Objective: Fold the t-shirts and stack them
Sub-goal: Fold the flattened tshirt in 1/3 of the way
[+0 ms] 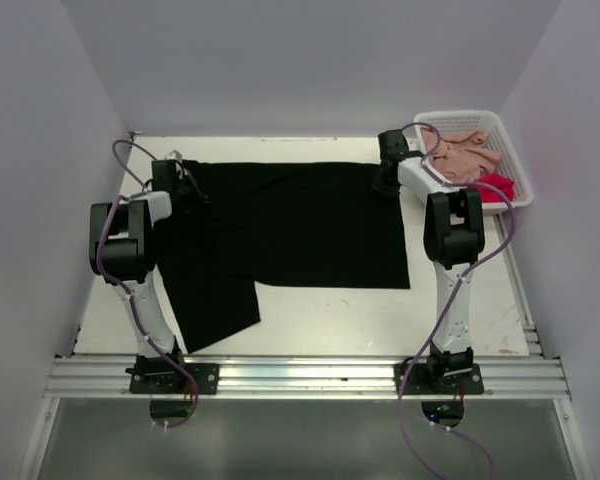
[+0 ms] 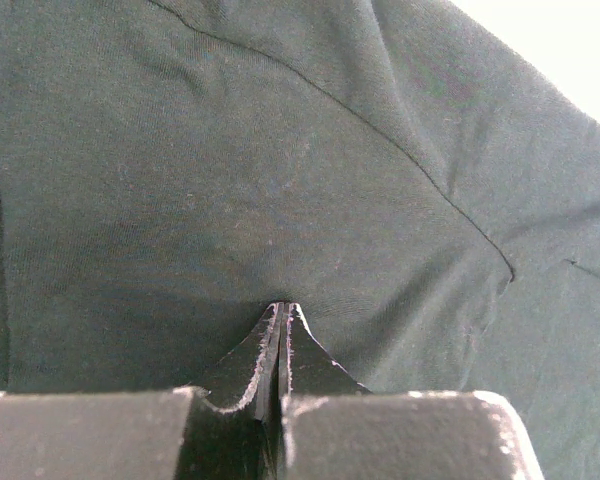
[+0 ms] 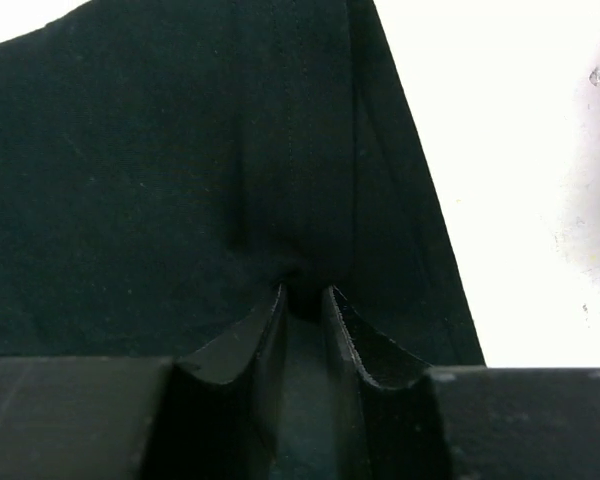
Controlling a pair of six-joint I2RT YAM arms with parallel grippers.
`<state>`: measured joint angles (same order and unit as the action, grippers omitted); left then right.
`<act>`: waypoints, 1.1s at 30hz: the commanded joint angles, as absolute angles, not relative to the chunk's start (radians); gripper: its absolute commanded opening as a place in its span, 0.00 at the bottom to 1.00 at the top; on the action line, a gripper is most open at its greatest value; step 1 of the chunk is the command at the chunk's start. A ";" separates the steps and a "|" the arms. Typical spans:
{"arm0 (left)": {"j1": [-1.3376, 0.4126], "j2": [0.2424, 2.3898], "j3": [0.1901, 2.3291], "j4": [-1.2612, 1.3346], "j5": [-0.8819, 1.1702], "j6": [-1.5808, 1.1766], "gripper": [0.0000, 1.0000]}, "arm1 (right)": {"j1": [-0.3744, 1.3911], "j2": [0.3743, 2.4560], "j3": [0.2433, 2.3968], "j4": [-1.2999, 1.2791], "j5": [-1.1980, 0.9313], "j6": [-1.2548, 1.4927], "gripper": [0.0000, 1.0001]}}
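The large black t-shirt [image 1: 290,230] lies spread across the table, with one flap reaching toward the front left. My left gripper [image 1: 187,188] is at the shirt's far left edge. In the left wrist view its jaws are pressed together [image 2: 282,308] with the black cloth [image 2: 280,180] puckering at the tips. My right gripper [image 1: 386,180] is at the shirt's far right corner. Its jaws [image 3: 305,297] stand a little apart with the black cloth [image 3: 180,180] beneath them. A dusty pink shirt [image 1: 460,158] and a red shirt [image 1: 496,186] lie in the basket.
The white lattice basket [image 1: 470,120] stands at the back right corner of the table [image 1: 320,320]. Purple cables loop from both arms. White walls enclose the table on three sides. A metal rail runs along the near edge.
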<state>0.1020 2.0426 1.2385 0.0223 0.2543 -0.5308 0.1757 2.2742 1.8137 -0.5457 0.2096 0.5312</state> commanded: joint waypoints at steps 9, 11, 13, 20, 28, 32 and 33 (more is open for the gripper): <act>0.112 2.052 1.243 0.003 0.179 -0.509 0.00 | 0.170 2.204 1.825 -0.564 0.339 0.506 0.09; 0.114 2.051 1.243 0.003 0.178 -0.509 0.00 | 0.170 2.188 1.835 -0.572 0.365 0.491 0.07; 0.114 2.051 1.241 0.003 0.175 -0.509 0.00 | 0.170 2.181 1.841 -0.575 0.397 0.477 0.06; 0.115 2.057 1.244 0.003 0.169 -0.508 0.00 | 0.170 2.166 1.867 -0.594 0.448 0.440 0.04; 0.118 2.060 1.246 0.003 0.166 -0.505 0.00 | 0.184 2.198 1.913 -0.623 0.512 0.379 0.40; 0.120 2.059 1.246 0.003 0.163 -0.503 0.00 | 0.187 2.172 1.887 -0.600 0.489 0.374 0.60; 0.120 2.057 1.246 0.003 0.164 -0.503 0.00 | 0.192 2.165 1.879 -0.592 0.482 0.373 0.60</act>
